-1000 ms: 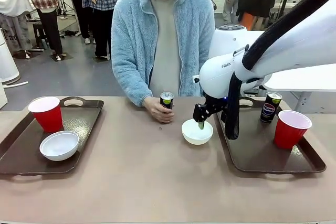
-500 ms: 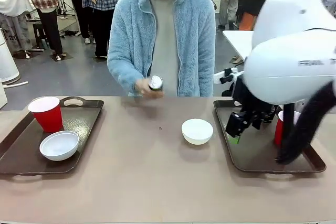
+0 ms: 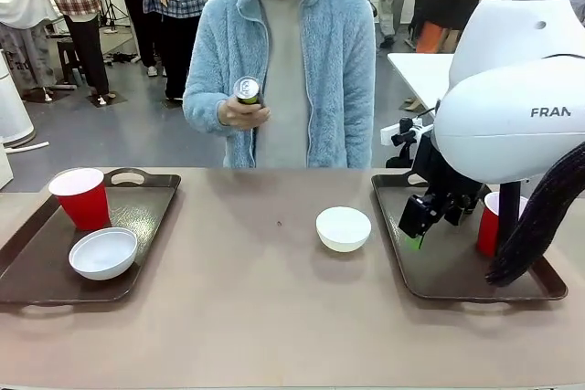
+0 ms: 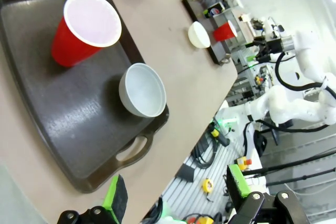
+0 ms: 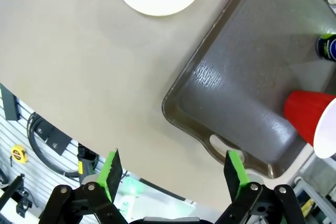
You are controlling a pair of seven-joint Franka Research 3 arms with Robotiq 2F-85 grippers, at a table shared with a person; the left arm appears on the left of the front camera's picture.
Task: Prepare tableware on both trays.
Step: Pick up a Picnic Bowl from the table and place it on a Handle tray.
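In the front view a person's hand [image 3: 239, 113] holds a dark can [image 3: 247, 90] chest-high, well behind the white bowl [image 3: 343, 227] on the surface, near upright, top tipped robotward. A second ago it stood beside that bowl. The right wrist view adds a second can [image 5: 328, 45] on the tray [image 5: 247, 93] right of the bowl. Both arms' jaws gape empty, the right jaws now over that tray.

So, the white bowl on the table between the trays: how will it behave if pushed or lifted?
The white bowl looks low and wide, so a push would probably slide it on the smooth table, not tip it. Its round rim may slip from a pinch.
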